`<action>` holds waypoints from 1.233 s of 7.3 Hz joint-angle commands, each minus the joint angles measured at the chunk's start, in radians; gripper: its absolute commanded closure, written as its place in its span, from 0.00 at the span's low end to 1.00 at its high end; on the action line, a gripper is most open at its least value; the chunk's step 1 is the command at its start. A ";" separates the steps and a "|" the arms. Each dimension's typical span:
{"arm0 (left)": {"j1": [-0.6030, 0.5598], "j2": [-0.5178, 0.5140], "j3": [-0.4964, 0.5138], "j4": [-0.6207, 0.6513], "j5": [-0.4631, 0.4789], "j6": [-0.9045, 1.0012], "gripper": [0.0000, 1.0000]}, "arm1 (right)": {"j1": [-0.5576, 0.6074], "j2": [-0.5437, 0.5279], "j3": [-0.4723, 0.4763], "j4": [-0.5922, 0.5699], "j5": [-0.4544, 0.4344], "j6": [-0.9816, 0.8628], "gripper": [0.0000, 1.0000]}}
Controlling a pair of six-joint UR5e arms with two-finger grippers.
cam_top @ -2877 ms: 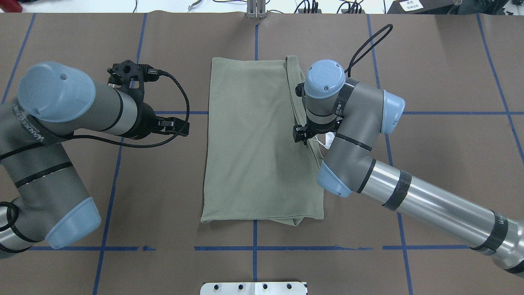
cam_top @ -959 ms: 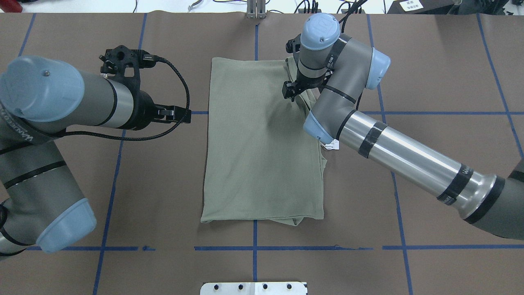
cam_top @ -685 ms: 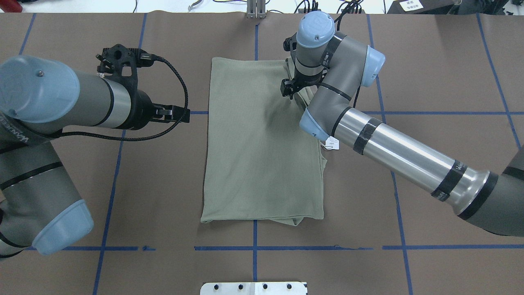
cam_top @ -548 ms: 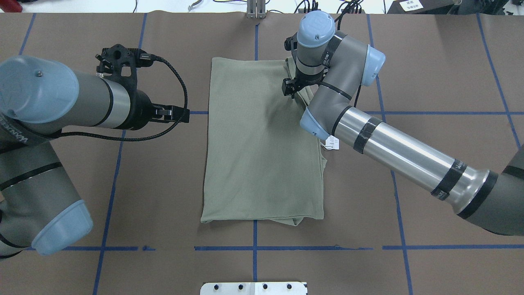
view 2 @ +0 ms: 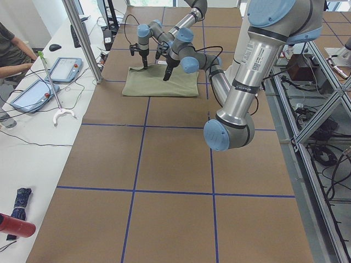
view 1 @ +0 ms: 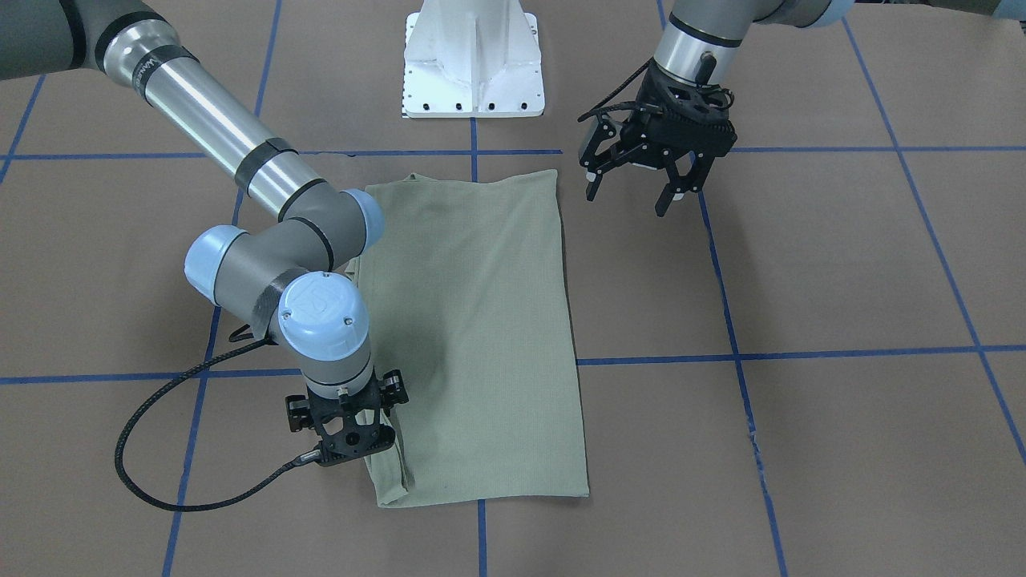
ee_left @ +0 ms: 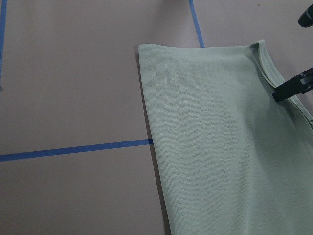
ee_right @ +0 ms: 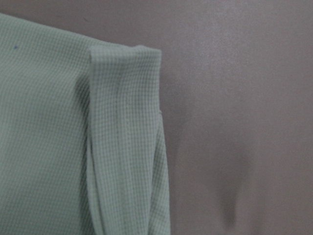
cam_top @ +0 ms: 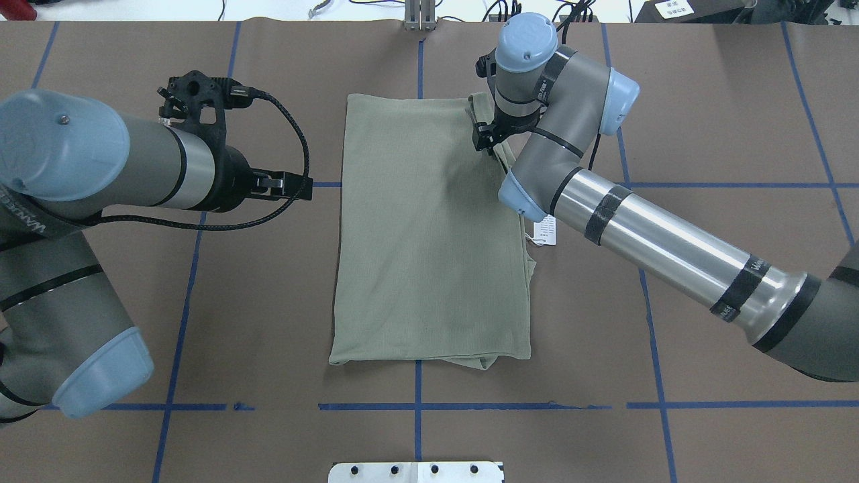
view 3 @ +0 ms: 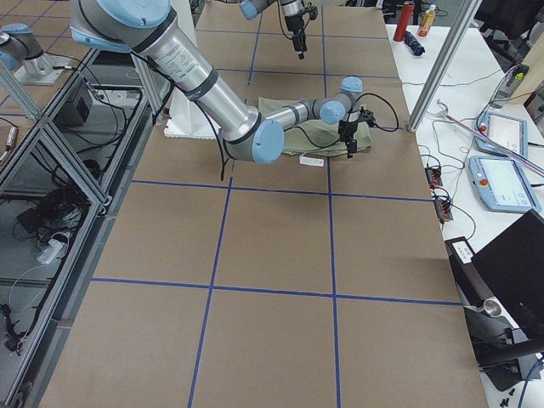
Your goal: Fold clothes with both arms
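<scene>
The sage-green shirt (cam_top: 429, 235) lies folded into a long rectangle in the middle of the table, and it also shows in the front view (view 1: 481, 336). Its white hang tag (cam_top: 545, 231) sticks out at the right edge. My right gripper (cam_top: 488, 136) points straight down over the shirt's far right corner, by the folded sleeve edge (ee_right: 127, 147). It looks open and holds nothing, and its tips are mostly hidden under the wrist (view 1: 349, 437). One of its fingers (ee_left: 291, 87) shows in the left wrist view. My left gripper (view 1: 631, 192) hangs open and empty just left of the shirt (cam_top: 298, 188).
The white pedestal base (view 1: 473, 64) stands at the robot's side of the table. A black cable (view 1: 144, 473) loops in the air from my right gripper to its wrist. Blue tape lines (cam_top: 416, 406) cross the table. An operators' bench with tablets (view 2: 60, 68) runs along the far side.
My right gripper has moved along the shirt's right edge from its middle to the far right corner. The hang tag has come out from under the arm. The left arm has barely moved.
</scene>
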 commanded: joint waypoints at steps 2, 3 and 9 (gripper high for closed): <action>0.003 -0.003 -0.001 0.000 0.000 0.000 0.00 | 0.027 -0.026 0.000 0.001 0.007 -0.042 0.00; 0.003 -0.003 -0.001 0.000 -0.002 0.000 0.00 | 0.032 -0.032 0.000 0.003 0.007 -0.056 0.00; 0.024 0.096 -0.017 -0.141 -0.095 -0.212 0.00 | -0.005 -0.255 0.430 -0.063 0.063 0.071 0.00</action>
